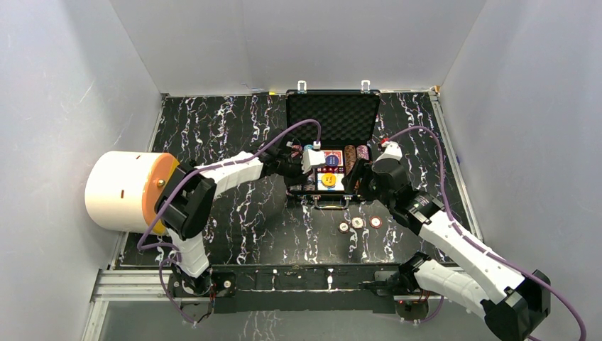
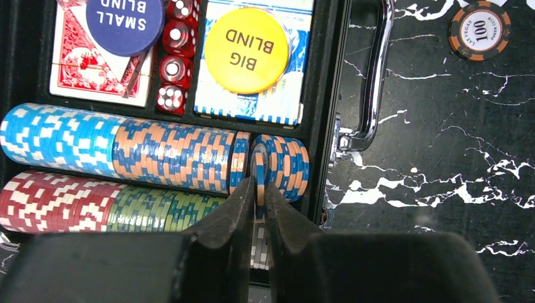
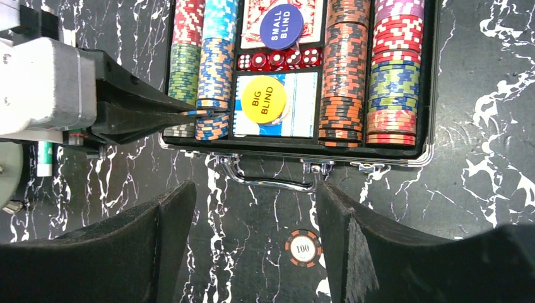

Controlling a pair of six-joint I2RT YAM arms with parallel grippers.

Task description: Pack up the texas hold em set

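The black briefcase point(image 1: 332, 114) lies open at the back, its foam lid up. Its base point(image 3: 435, 95) holds rows of multicoloured chips, a red card deck point(image 2: 82, 63), red dice point(image 2: 173, 69), a blue SMALL BLIND button point(image 2: 124, 22) and a yellow BIG BLIND button point(image 2: 246, 50). My left gripper point(image 2: 259, 186) is shut on a blue-and-orange chip point(image 2: 258, 170), held on edge in a gap in the blue-orange row. My right gripper point(image 3: 255, 189) is open and empty above the table in front of the case handle point(image 3: 271, 183). Three loose chips point(image 1: 358, 223) lie on the table.
A big white drum with an orange face point(image 1: 124, 192) stands at the left table edge. A small green-and-white cylinder point(image 3: 44, 158) lies left of the case. An orange 100 chip point(image 3: 303, 248) lies on the table in front of the case. White walls close in three sides.
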